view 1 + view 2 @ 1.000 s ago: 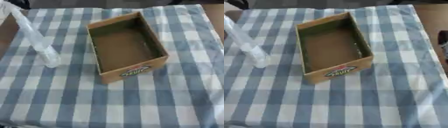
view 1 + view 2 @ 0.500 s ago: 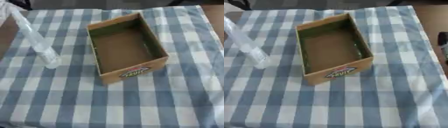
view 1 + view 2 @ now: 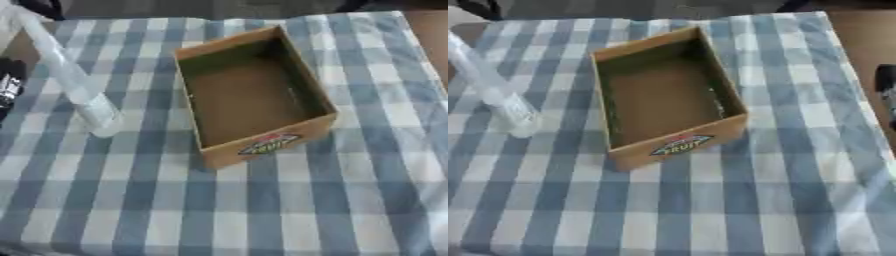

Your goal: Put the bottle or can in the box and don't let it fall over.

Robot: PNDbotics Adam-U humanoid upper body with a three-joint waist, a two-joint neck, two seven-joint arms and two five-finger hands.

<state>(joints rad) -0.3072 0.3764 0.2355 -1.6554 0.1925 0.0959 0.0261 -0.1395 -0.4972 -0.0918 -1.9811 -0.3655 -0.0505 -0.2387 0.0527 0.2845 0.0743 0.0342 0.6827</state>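
Observation:
A tall clear plastic bottle [image 3: 77, 86] stands upright on the blue-and-white checked cloth, left of the box and a short gap away from it. The open cardboard box [image 3: 267, 144] sits mid-table, empty inside, with a fruit label on its near wall. A dark part of my left hand [image 3: 7, 86] shows at the left edge, level with the bottle and apart from it. At the right edge of the right eye view a dark piece of my right hand [image 3: 886, 85] shows, well clear of the box. Nothing holds the bottle.
The checked cloth [image 3: 262, 210] covers the table, with bare brown wood [image 3: 868, 35] at the far right. Dark shapes lie beyond the far edge.
A dark part of my left hand has come into the left edge of the left eye view. Bottle and box have not moved.

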